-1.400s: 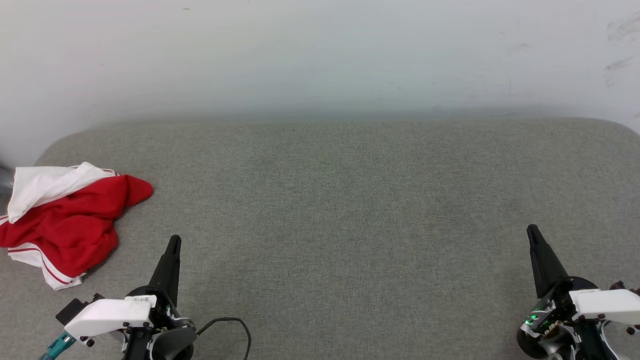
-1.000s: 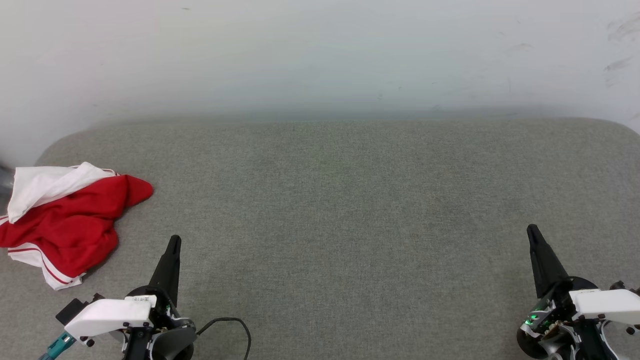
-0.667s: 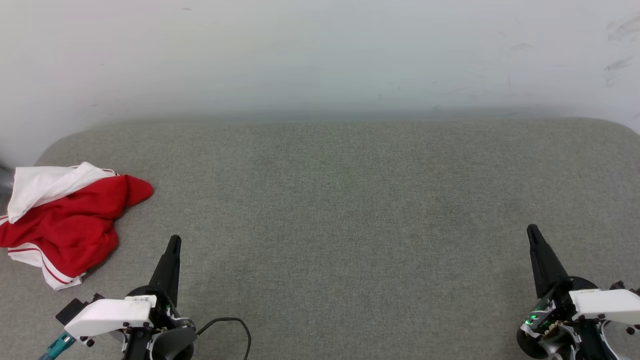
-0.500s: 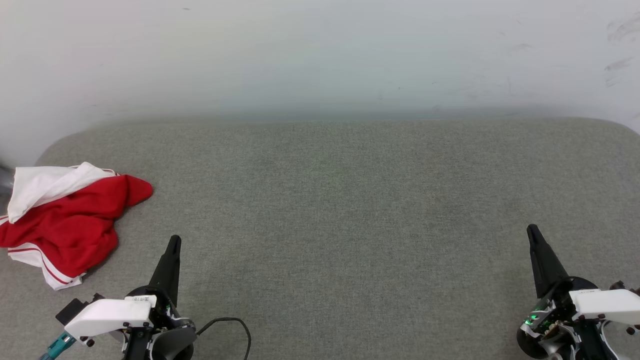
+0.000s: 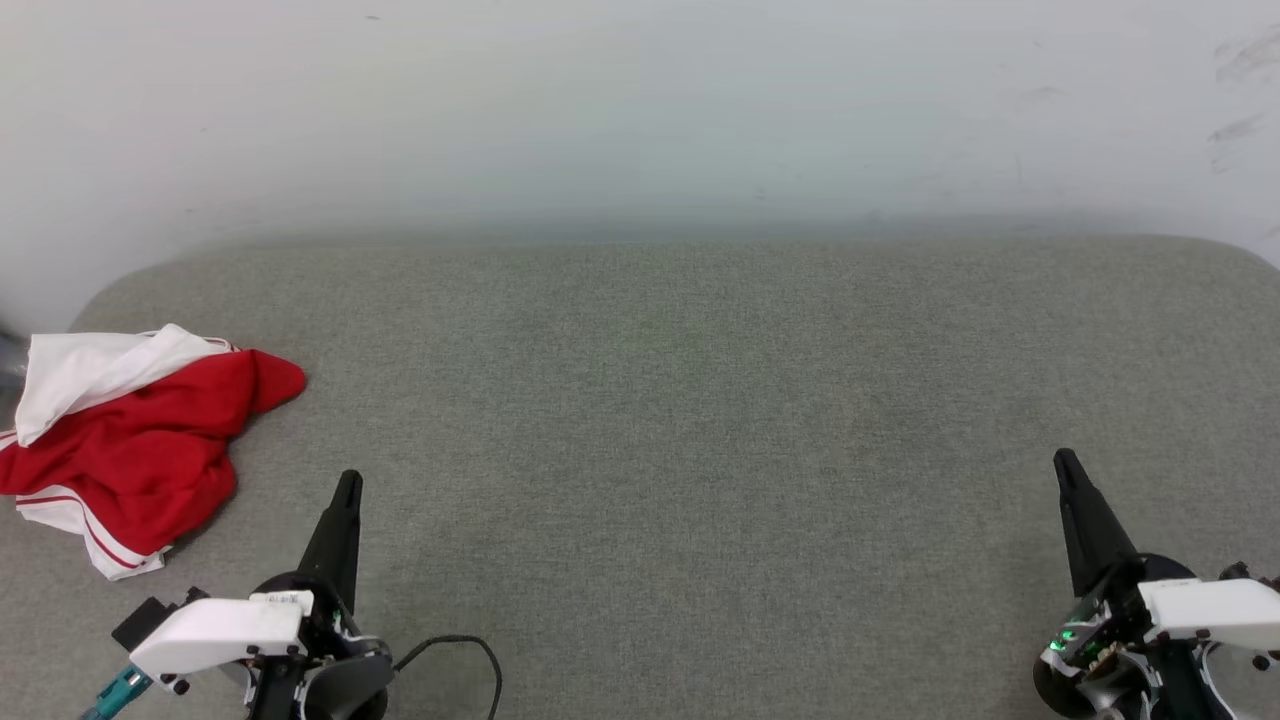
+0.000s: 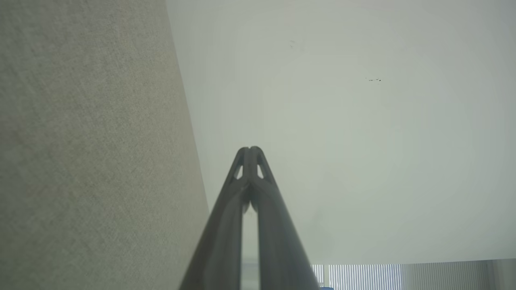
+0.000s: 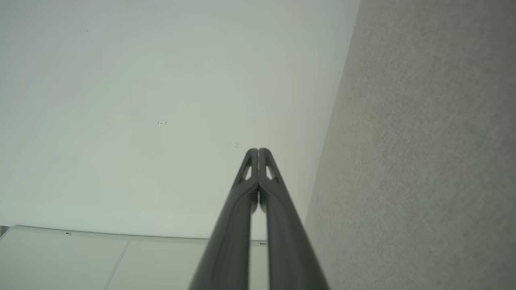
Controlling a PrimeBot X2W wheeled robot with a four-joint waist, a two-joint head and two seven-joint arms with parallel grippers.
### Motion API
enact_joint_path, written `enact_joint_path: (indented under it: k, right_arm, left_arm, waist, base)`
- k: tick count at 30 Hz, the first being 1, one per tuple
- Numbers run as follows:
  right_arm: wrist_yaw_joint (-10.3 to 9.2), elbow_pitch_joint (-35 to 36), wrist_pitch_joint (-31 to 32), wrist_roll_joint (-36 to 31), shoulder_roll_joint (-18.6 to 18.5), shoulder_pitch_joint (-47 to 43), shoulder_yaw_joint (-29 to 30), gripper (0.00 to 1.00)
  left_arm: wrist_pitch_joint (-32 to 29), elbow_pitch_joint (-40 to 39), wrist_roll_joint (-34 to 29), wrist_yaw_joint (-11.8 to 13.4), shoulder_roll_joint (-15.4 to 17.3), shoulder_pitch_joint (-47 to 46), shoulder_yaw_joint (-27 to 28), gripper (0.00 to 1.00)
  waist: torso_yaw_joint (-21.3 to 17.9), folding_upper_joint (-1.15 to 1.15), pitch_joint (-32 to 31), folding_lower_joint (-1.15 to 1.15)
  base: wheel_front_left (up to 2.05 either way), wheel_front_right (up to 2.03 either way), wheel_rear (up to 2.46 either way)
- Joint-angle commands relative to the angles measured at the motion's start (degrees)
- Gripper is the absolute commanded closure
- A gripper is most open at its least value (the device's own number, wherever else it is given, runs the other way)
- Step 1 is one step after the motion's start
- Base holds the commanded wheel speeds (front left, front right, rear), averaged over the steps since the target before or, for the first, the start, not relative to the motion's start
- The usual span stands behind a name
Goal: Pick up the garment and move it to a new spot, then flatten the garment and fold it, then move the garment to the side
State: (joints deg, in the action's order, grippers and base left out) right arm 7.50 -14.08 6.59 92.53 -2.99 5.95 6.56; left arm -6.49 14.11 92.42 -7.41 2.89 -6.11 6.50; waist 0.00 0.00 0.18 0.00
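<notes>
Head view: two idle pincers, shirt crumpled at the desk's left edge.

Nearest, the left pincer (image 5: 347, 482) and right pincer (image 5: 1063, 460) sit low over the grey fabric desk (image 5: 680, 420), well apart, each with its fingers pressed together on nothing; the wrist views show the same, tips meeting at left (image 6: 250, 150) and right (image 7: 258, 150). A black cable (image 5: 470, 645) loops by the left one. Farther left lies the garment (image 5: 140, 450), a red heap with white sleeves, untouched. Beyond, a pale wall (image 5: 640, 110).
</notes>
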Motion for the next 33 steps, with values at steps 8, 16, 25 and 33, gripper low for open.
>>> enact_joint_path:
  k: [8,16,25,33]
  right_arm:
    - [0.00,-2.02,-0.73,-0.56,0.09,-2.20,0.00,0.00]
    - [0.00,0.07,-3.05,-7.16,0.09,-2.29,1.00,0.00]
    - [0.00,3.52,-5.41,-17.30,0.08,-2.52,1.57,0.00]
    - [0.00,6.38,-7.09,-26.96,0.08,-2.86,1.21,0.00]
  left_arm:
    - [0.84,1.74,-0.33,0.03,-0.22,1.94,-0.52,0.00]
    - [3.13,-0.05,-6.01,0.14,-0.19,1.80,0.05,0.00]
    - [5.47,-3.50,-16.45,2.32,-0.16,1.64,-0.38,0.00]
    - [7.13,-5.56,-24.60,4.67,-0.14,1.80,-1.40,0.00]
  waist:
    - [0.00,0.00,0.02,0.00]
    - [0.01,0.00,0.14,0.00]
    - [-0.03,0.00,0.35,0.00]
    - [-0.05,0.00,0.47,0.00]
  base:
    - [0.00,0.00,0.00]
    - [0.00,0.00,0.00]
    - [0.00,0.00,0.00]
    - [0.00,0.00,0.00]
